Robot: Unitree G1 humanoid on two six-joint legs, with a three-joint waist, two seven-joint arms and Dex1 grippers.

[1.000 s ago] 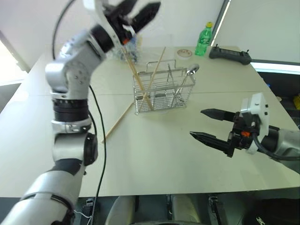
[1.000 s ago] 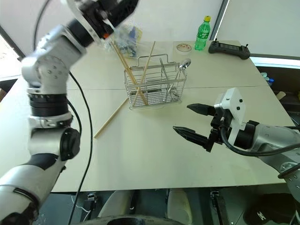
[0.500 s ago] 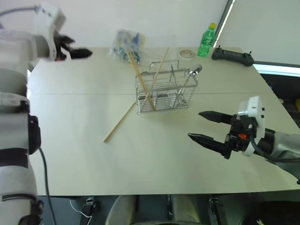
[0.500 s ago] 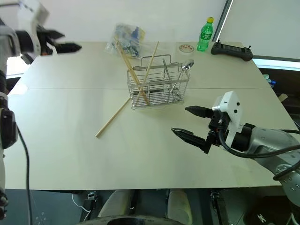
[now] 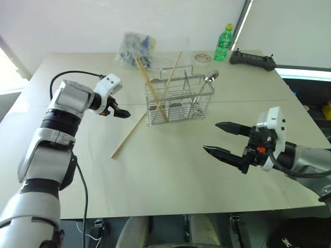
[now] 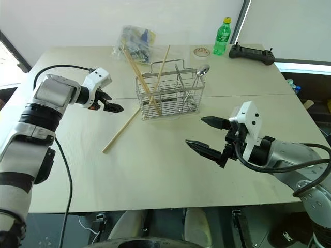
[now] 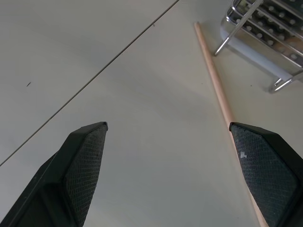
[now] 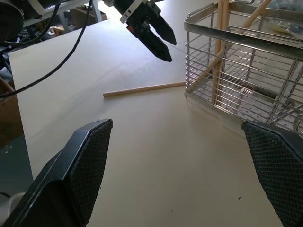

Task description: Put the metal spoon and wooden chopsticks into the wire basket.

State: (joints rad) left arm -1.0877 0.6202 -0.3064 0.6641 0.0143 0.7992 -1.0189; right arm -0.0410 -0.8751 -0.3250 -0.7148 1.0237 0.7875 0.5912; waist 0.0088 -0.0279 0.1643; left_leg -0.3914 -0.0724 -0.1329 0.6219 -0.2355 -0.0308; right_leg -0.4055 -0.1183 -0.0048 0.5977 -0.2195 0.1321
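The wire basket (image 5: 178,98) stands at the middle of the table. Three wooden chopsticks (image 5: 153,89) lean inside it, and the metal spoon (image 5: 210,77) stands in its right end with the bowl up. Another chopstick (image 5: 129,135) lies flat on the table, running from the basket's front left corner toward me. My left gripper (image 5: 120,111) hovers open just left of that loose stick, pointing down at the table; the left wrist view shows the stick (image 7: 215,85) by one finger. My right gripper (image 5: 211,137) hangs open and empty to the basket's front right.
A crinkled clear plastic bag (image 5: 135,46) lies behind the basket. A green bottle (image 5: 224,44), a tape roll (image 5: 201,58) and a black controller (image 5: 253,59) sit at the back right. Bare table (image 5: 165,175) stretches in front.
My left arm has swung down from high over the back of the table to just left of the loose chopstick, staying open. The right gripper has kept still.
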